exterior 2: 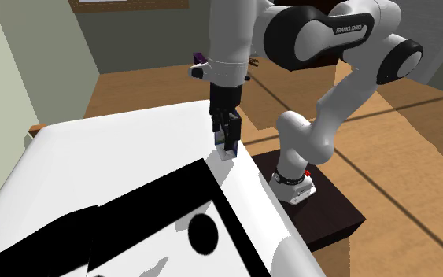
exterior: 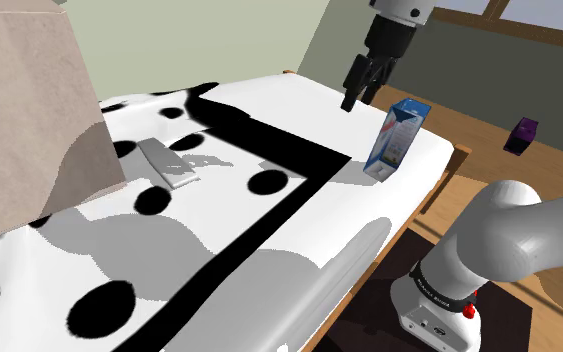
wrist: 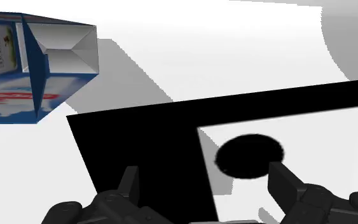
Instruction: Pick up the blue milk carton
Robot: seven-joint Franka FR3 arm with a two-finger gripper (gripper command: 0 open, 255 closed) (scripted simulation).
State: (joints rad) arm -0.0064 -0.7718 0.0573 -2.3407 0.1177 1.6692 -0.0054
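Hovering over the patterned cover [exterior: 369, 215], the gripper [exterior: 357, 98] hangs in the upper middle of the shoulder view with its jaws apart and nothing between them. The wrist view shows the two fingers [wrist: 130, 181] spread above a black band and a black spot of the cover. The carton [exterior: 397, 138] stands right of centre in the shoulder view, close to the cover's right-hand edge. It is just below and to the right of the gripper and clear of it. From the wrist, the carton [wrist: 37, 63] sits off to one side of the fingers, not between them, with its folded top towards the camera. By its form it is probably a light, thin-walled box: stiff at the corners, yielding across the flat faces, smooth-printed and so somewhat slippery, and tall enough to topple if nudged. A hold across two opposite flat sides, about mid-height and below the folded top, with a moderate squeeze, looks safest. Its nearness to the edge favours a straight descent with no sideways push.
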